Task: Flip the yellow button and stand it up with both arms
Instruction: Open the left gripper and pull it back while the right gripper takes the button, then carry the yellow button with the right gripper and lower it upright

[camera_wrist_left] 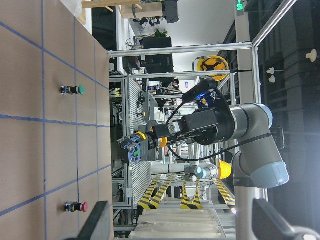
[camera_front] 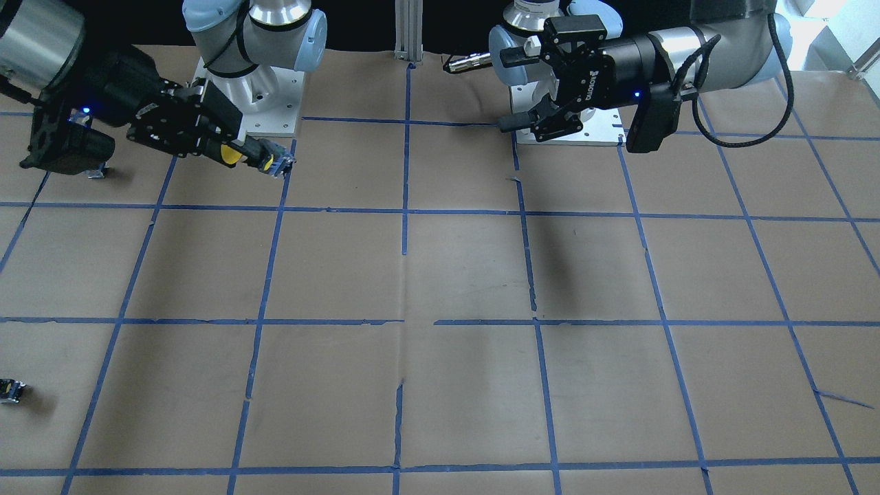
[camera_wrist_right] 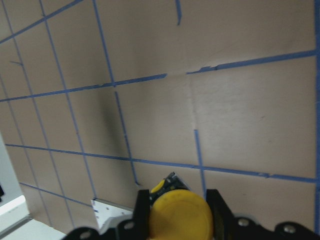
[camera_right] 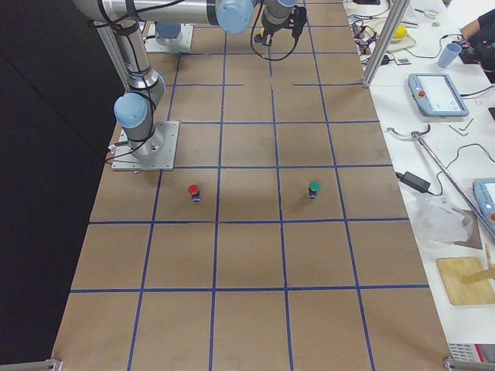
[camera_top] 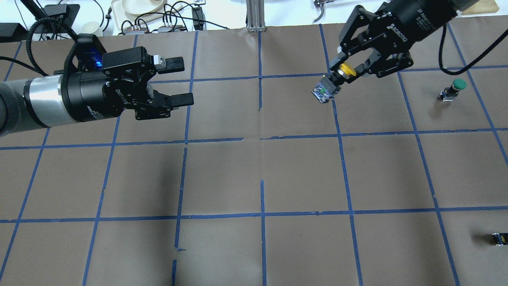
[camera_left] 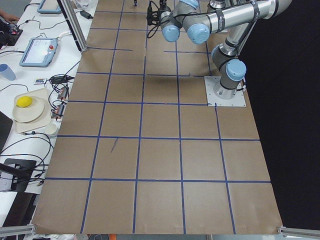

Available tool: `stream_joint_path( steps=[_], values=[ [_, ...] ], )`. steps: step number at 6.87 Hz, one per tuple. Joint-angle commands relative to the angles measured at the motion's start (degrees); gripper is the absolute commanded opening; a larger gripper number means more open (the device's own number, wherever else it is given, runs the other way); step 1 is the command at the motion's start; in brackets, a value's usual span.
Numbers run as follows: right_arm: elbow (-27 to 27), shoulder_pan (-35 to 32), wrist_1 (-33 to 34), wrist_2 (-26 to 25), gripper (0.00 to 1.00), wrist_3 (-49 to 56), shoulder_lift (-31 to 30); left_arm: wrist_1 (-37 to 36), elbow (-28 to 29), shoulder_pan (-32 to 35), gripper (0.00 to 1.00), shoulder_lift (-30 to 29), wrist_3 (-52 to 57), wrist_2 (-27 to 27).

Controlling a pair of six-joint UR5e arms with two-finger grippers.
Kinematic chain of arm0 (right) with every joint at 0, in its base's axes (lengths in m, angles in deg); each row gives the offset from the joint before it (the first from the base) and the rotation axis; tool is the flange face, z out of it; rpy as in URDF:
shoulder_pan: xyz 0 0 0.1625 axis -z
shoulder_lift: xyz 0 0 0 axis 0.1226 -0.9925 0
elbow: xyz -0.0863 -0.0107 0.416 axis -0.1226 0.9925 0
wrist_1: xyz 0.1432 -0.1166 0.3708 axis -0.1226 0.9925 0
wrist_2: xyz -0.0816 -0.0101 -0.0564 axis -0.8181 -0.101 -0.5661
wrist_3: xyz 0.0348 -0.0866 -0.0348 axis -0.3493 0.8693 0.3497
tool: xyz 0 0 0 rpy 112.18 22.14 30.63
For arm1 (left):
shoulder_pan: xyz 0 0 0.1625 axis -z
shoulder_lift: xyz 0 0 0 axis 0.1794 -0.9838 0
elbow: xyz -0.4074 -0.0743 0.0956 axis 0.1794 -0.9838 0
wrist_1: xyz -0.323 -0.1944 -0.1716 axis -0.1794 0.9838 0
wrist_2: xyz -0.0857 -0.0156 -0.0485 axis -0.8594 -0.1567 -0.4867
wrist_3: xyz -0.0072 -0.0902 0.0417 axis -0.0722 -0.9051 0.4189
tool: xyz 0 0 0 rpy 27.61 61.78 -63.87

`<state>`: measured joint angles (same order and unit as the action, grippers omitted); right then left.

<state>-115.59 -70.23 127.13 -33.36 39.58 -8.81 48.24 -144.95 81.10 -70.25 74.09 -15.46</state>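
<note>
A yellow button (camera_top: 348, 70) with black body; brown table (camera_top: 222, 178) gridded in blue tape (camera_top: 305, 213); green button (camera_top: 458, 84), red button (camera_right: 193, 190).

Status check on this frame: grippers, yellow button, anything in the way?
Right gripper shut on yellow button, held aloft. Left gripper open, apart, facing it. Green button stands off to the side, not between them.

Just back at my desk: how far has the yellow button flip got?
Done: the right gripper has the yellow button lifted off the table. In hand: the left gripper is open, facing it across a gap. Left: standing it on the table.
</note>
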Motion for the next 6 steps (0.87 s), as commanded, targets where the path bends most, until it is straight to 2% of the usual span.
stream_joint_path(
  steps=[1, 2, 3, 4, 6],
  values=[
    [-4.60, 9.02, 11.03, -11.16, 0.24, 14.43, 3.04, -6.95, 0.70, -1.34, 1.00, -6.37, -7.33, 2.27],
    [-7.32, 11.68, 17.54, -14.36, 0.24, 26.24, 5.41, -18.05, 0.79, -1.25, 1.00, -8.48, -17.31, 8.19],
    [-10.31, 13.62, 25.00, -16.92, 0.24, 33.32, 7.44, -28.87, 0.70, -0.81, 1.00, -8.94, -25.50, 13.99],
    [-13.56, 16.42, 30.64, -19.29, 0.24, 41.83, 8.07, -36.89, 1.14, -0.03, 1.00, -9.03, -30.02, 18.83],
    [-20.41, 23.44, 40.83, -19.49, 0.24, 58.11, 8.94, -47.13, 5.51, 5.05, 1.00, -9.82, -36.46, 32.00]
  ],
)
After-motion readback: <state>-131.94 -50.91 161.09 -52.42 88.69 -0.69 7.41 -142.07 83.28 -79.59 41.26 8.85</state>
